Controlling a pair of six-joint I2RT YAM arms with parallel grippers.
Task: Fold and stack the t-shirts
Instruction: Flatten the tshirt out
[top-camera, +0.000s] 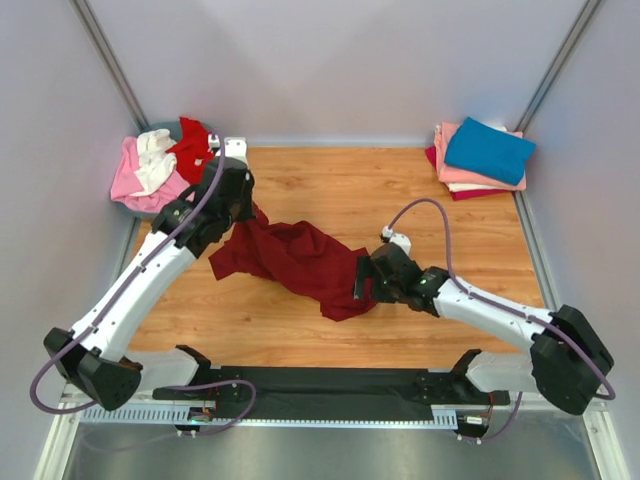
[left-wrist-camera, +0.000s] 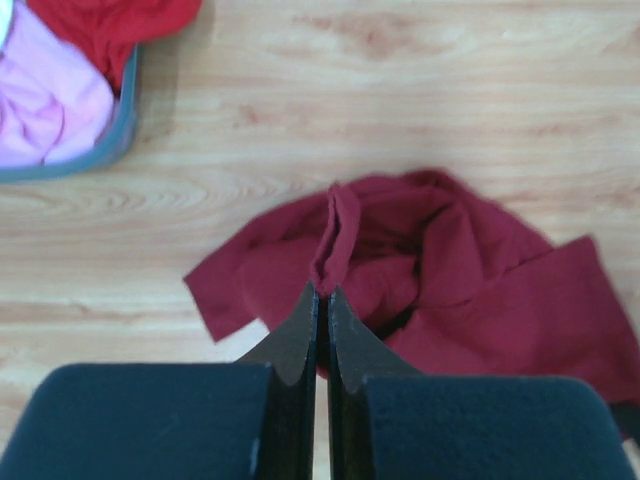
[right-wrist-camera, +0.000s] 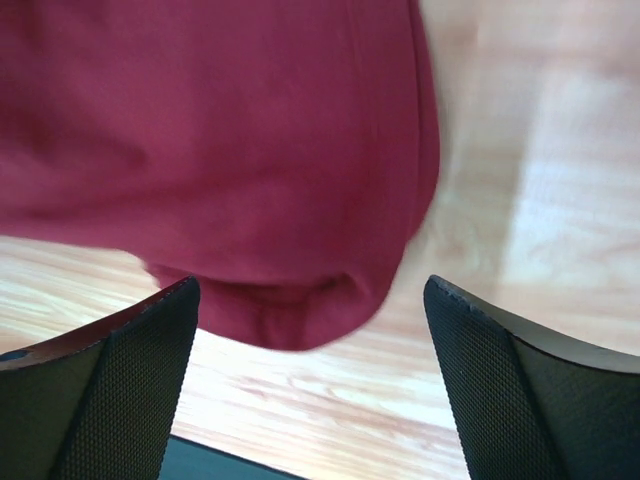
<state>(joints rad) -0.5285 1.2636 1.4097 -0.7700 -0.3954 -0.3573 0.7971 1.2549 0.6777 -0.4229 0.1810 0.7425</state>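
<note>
Sprawling crumpled across the wooden table (top-camera: 330, 190), the dark maroon t-shirt (top-camera: 300, 260) hangs from the tips of the left gripper (top-camera: 248, 208), with the open right gripper (top-camera: 362, 280) at its edge; a folded stack (top-camera: 482, 158) sits at the far right corner. Left wrist: closed fingers (left-wrist-camera: 300, 340) pinch a raised ridge of the soft shirt, with a bin (left-wrist-camera: 125, 120) cut off at the corner. Right wrist: dimpled pads (right-wrist-camera: 140, 390) stand wide apart, the blurred hem lying loose between them.
</note>
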